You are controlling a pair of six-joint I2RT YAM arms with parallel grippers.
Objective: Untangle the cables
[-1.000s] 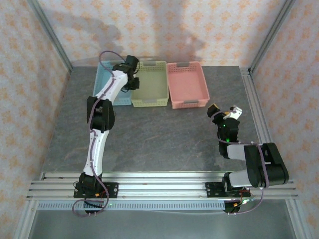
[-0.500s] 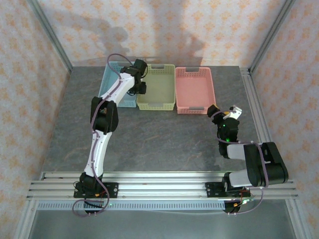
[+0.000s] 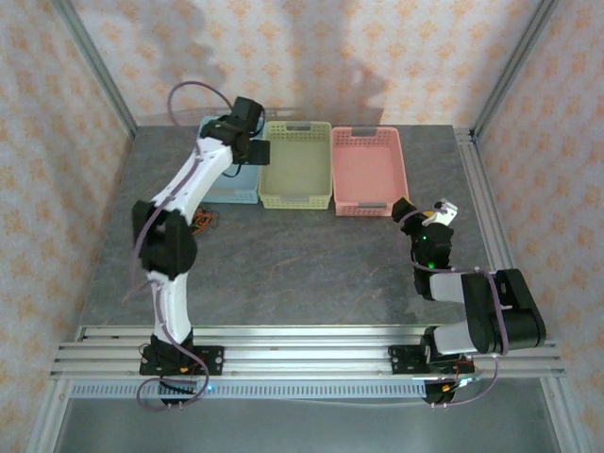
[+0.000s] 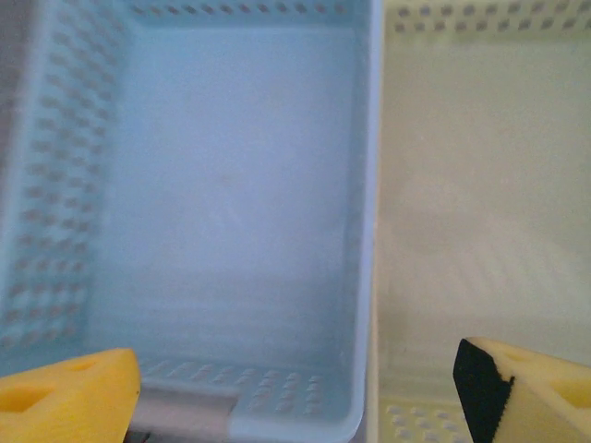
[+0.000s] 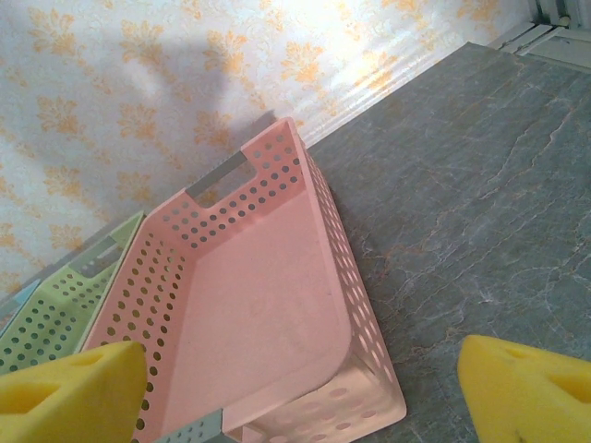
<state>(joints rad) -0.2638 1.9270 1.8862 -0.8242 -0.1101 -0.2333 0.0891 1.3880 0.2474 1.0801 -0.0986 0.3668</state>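
The cables (image 3: 204,223) are a small reddish-brown and black tangle on the grey table, just in front of the blue basket (image 3: 226,189) and beside my left arm's elbow. My left gripper (image 3: 253,143) hovers over the rim shared by the blue basket (image 4: 231,185) and the yellow-green basket (image 4: 480,185). In the left wrist view this gripper (image 4: 295,378) is open with nothing between its yellow fingers (image 4: 65,388). My right gripper (image 3: 424,213) is held above the right of the table, open and empty (image 5: 300,388), facing the pink basket (image 5: 249,323).
Three empty baskets stand in a row at the back: blue, yellow-green (image 3: 297,165) and pink (image 3: 370,170). Patterned walls and metal frame posts close off the back and sides. Bare grey tabletop (image 3: 311,264) lies between the baskets and the arm bases.
The row of baskets shifted right, then stayed put. My left gripper went from shut to open, and the left elbow swung left, uncovering the cables. The right arm kept still.
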